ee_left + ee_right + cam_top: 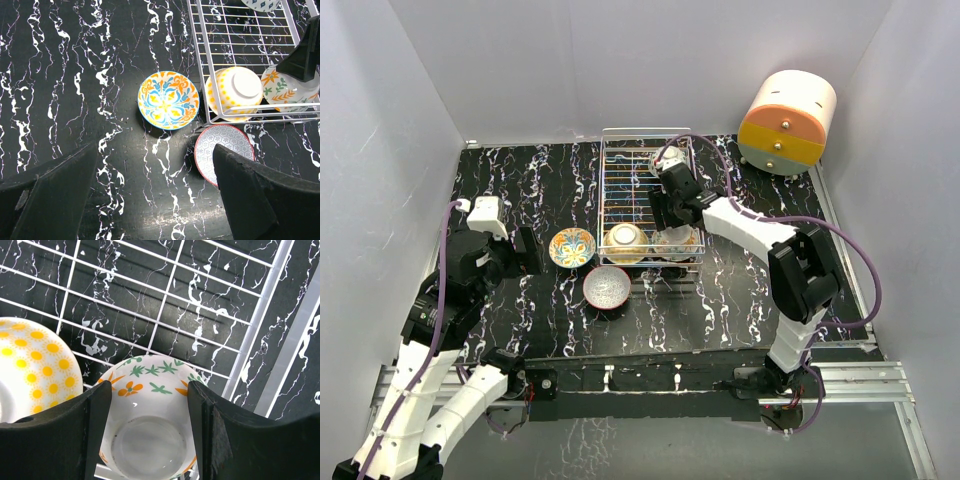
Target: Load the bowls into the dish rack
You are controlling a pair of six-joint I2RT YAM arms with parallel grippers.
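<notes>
Right gripper (146, 405) spread astride floral bowl (150, 375) in rack (165, 305).
Left gripper (156, 150) spread; yellow bowl (168, 100), red bowl (222, 137) ahead.

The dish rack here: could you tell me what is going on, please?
The right gripper hangs open over an upturned white bowl with orange flowers, which sits in the silver wire dish rack beside a yellow-dotted bowl; a third bowl lies at the rack's far end. The open left gripper faces a yellow-and-blue patterned bowl and a red-rimmed grey bowl on the black marbled table.
</notes>
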